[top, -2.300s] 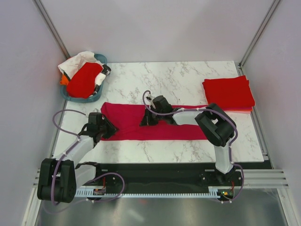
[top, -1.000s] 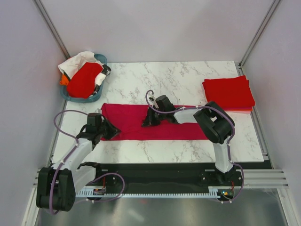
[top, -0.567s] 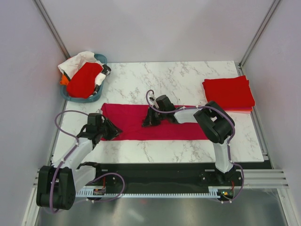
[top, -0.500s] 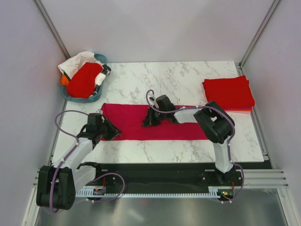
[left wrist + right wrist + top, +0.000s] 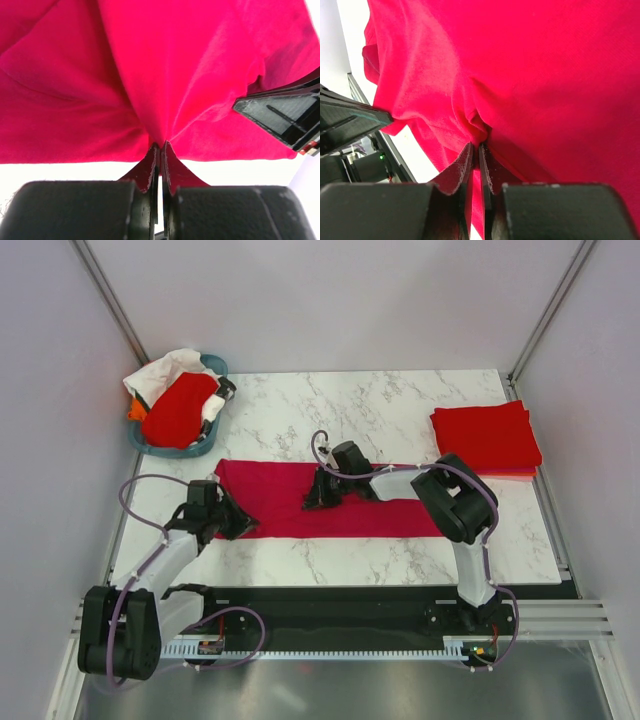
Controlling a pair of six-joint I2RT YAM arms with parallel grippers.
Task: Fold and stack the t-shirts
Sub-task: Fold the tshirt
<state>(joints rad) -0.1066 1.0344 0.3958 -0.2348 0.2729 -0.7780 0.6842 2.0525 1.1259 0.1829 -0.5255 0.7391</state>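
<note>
One crimson-pink t-shirt [image 5: 280, 505] is lying as a long folded strip across the middle of the worktop [image 5: 380, 410]. The left fingers [image 5: 157, 150] are pinching together on its near left edge, and the right fingers [image 5: 471, 150] are clamping a bunched fold near its centre. Folded red t-shirts [image 5: 486, 438] are sitting stacked at the worktop's far right. Another red t-shirt [image 5: 178, 410] is lying in the teal basket [image 5: 180, 451] at the far left.
</note>
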